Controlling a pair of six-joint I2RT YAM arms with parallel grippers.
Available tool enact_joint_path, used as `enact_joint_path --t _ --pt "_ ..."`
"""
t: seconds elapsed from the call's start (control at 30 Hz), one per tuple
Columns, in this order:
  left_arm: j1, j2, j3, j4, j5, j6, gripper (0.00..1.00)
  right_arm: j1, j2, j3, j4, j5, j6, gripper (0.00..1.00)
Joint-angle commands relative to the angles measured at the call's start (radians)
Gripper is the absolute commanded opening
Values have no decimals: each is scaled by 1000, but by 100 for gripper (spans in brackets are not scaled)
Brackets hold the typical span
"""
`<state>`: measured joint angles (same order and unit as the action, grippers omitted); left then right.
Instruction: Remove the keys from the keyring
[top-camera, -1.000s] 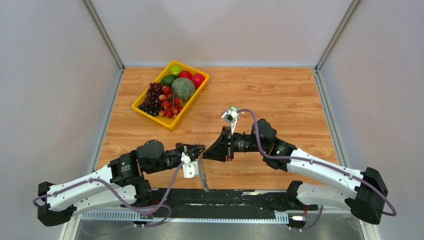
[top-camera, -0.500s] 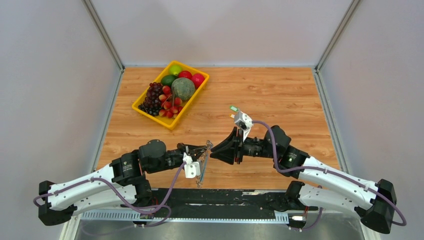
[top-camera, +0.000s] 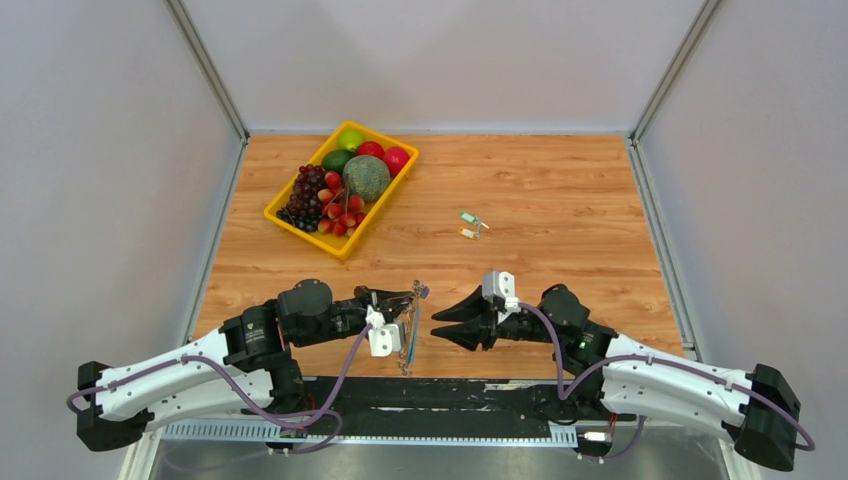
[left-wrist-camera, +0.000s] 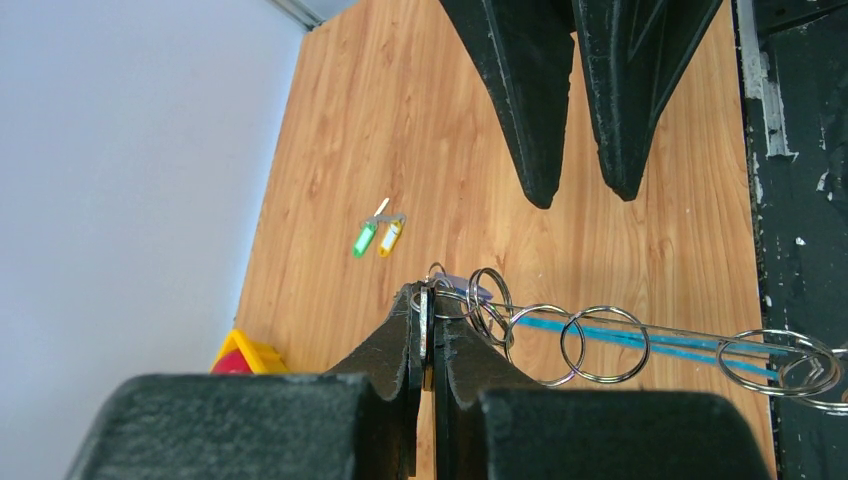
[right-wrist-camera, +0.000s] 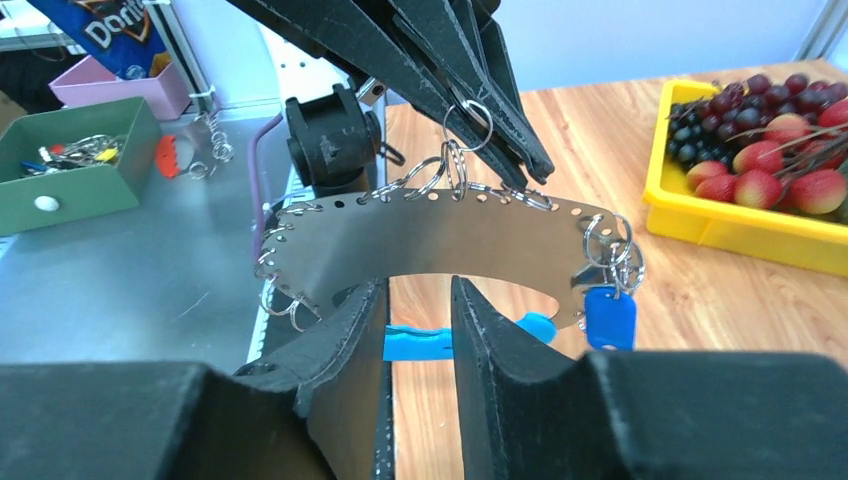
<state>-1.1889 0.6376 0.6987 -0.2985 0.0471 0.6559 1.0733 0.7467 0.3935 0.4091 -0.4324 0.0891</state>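
The keyring (right-wrist-camera: 440, 235) is a silvery arc-shaped plate edged with small split rings, with a light-blue strip (right-wrist-camera: 420, 342) below it. It hangs from my left gripper (left-wrist-camera: 427, 290), which is shut on one of its small rings (right-wrist-camera: 470, 110). From above, the keyring (top-camera: 408, 338) dangles near the table's front edge. A blue-headed key (right-wrist-camera: 609, 318) hangs at its right end. Two loose keys, green (top-camera: 468, 217) and orange (top-camera: 467, 234), lie on the wood. My right gripper (top-camera: 434, 327) is open, level with the keyring and just right of it, with nothing between its fingers (right-wrist-camera: 365, 300).
A yellow fruit tray (top-camera: 283, 215) with grapes, apples and a melon stands at the back left. Off the table, to the left in the right wrist view, a green box (right-wrist-camera: 70, 165) holds small metal parts. A black rail (top-camera: 450, 395) runs along the near edge.
My right gripper drew back toward the near edge, opened wider and now faces the keyring. The left gripper held still.
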Motion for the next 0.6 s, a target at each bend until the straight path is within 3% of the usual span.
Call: enact_joint_path --t 0.0,0.17,0.57 --pt "0 -8 16 50 18 5 0 29 4 -40 196 69 -106 32" --pt "0 -9 17 49 20 5 0 40 39 -63 305 93 -138 31" --pt "0 -9 18 47 26 7 0 45 158 12 366 67 -127 29"
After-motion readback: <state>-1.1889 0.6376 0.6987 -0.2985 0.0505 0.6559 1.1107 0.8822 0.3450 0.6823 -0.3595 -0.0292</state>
